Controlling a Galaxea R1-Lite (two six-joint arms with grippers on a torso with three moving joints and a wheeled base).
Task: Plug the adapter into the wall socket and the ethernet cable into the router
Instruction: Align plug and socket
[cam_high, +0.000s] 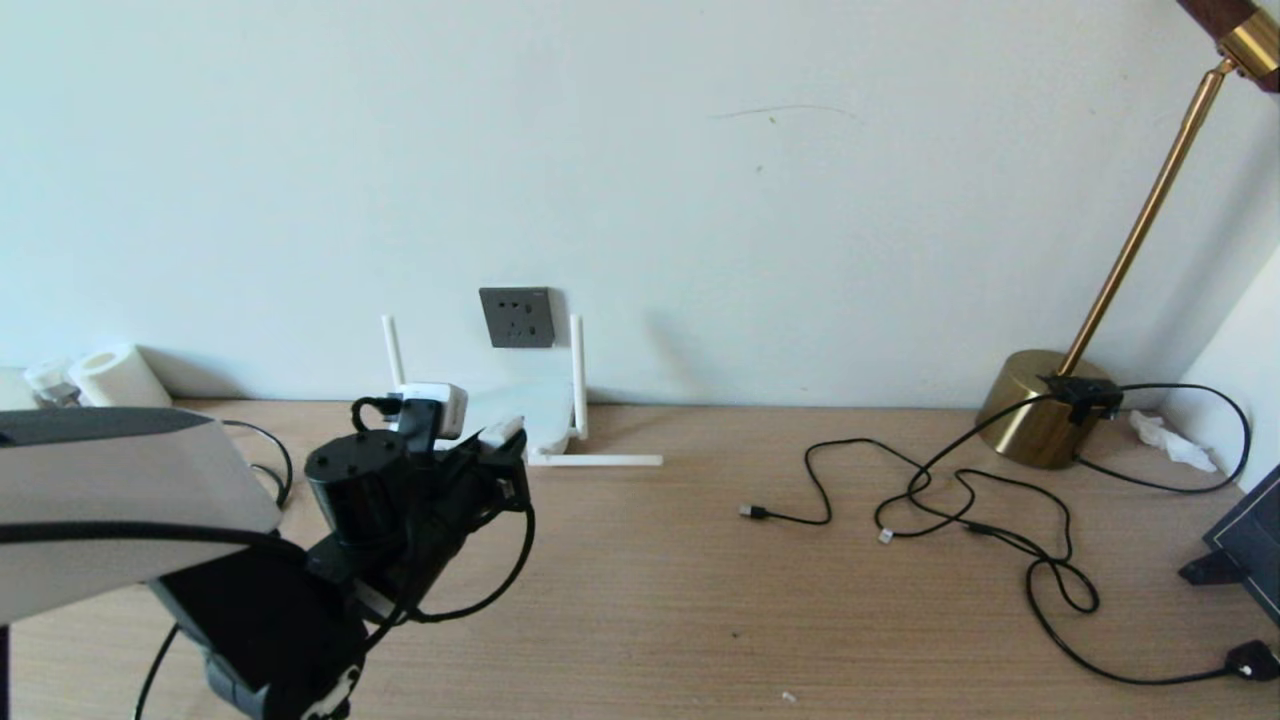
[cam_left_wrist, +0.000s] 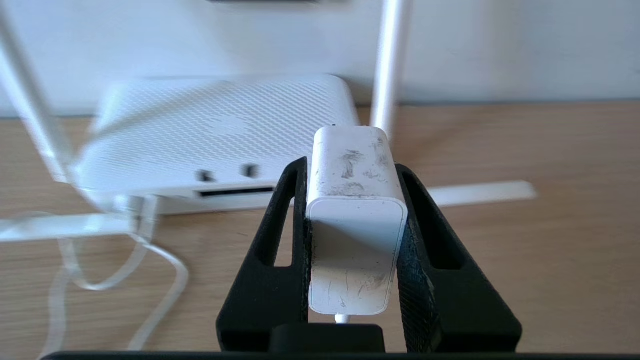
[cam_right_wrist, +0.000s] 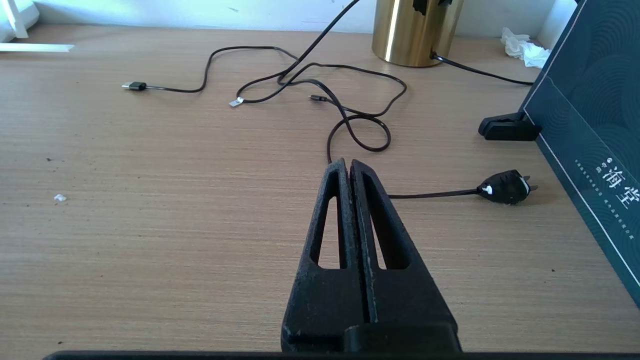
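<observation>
My left gripper is shut on the adapter, a scuffed white block whose thin white cord trails over the desk. It hovers just in front of the router, whose dark ports face me. The wall socket is on the wall above and behind the router. A black cable loop lies left of the router behind my arm; I cannot tell whether it is the ethernet cable. My right gripper is shut and empty above bare desk, out of the head view.
Thin black cords with small connectors sprawl at the right, one ending in a black pronged plug. A brass lamp base stands by the wall. A dark box leans at the right edge. A tissue roll sits far left.
</observation>
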